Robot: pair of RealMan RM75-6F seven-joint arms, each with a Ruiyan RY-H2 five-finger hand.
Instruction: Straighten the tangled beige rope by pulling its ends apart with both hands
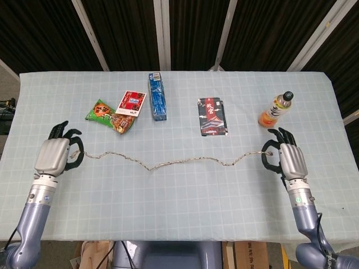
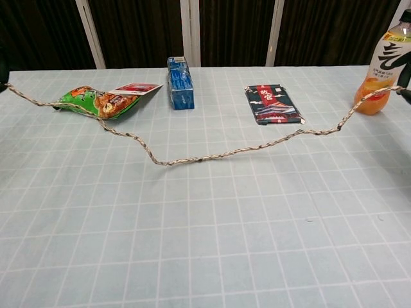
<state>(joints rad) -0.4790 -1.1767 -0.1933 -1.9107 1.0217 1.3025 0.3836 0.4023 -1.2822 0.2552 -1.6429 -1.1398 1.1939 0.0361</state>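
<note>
The beige rope (image 1: pixel 168 163) (image 2: pixel 205 156) runs across the table in one long, shallow sag with no loop left in it. My left hand (image 1: pixel 54 156) pinches its left end near the table's left edge. My right hand (image 1: pixel 287 161) pinches the right end, just in front of the orange drink bottle. In the chest view both hands lie almost outside the frame, and the rope rises from the table towards each side edge.
Behind the rope lie a green snack bag (image 1: pixel 106 115), a red packet (image 1: pixel 132 103), a blue box (image 1: pixel 157 96) and a dark pouch (image 1: pixel 212 116). An orange drink bottle (image 1: pixel 276 110) stands at the back right, close to my right hand.
</note>
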